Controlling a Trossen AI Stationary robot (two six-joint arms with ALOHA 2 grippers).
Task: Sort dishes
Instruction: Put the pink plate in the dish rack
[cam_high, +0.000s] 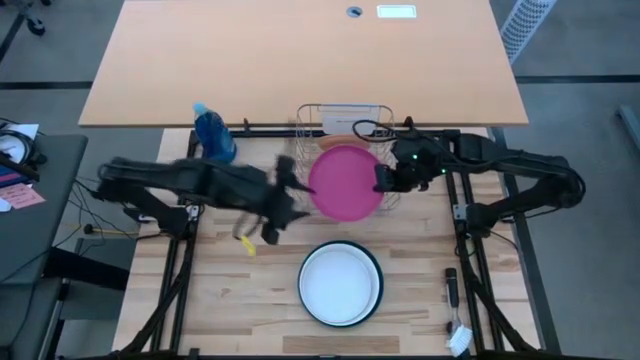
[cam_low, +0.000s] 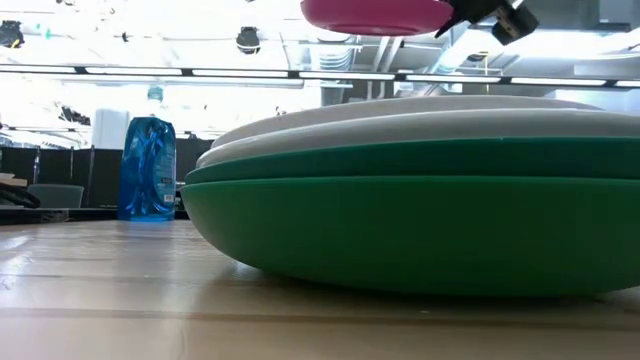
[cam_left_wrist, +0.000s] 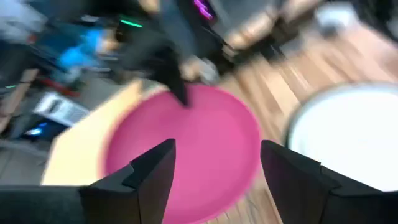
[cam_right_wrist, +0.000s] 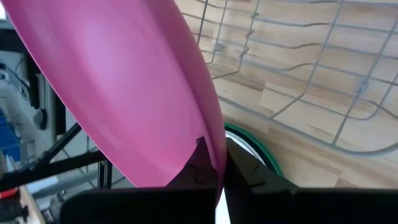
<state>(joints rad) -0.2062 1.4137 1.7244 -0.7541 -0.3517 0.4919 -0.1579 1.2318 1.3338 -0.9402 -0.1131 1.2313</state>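
Right now my right gripper (cam_right_wrist: 221, 163) is pinched tight on the rim of the magenta-pink plate (cam_high: 347, 182), one finger on each face of it, and I hold that plate up off the table, over the front edge of the wire dish rack (cam_high: 345, 128). From my right wrist the plate fans out ahead of my fingers, tilted, with the rack's wires beyond it and a sliver of the green plate's (cam_right_wrist: 261, 152) rim just past my fingertips. Seen from table height, the pink plate hangs high above everything else.

My left gripper (cam_left_wrist: 214, 177) is spread wide, holding nothing, just beside the pink plate on the side away from my right hand, its fingers pointing at the plate's face.

Nearer to me than both grippers, the stack of remaining plates (cam_high: 341, 284) rests on the wooden table (cam_high: 220, 300): white ones on top, dark green beneath. A blue dish-soap bottle (cam_high: 213, 133) stands beyond my left arm, beside the rack.
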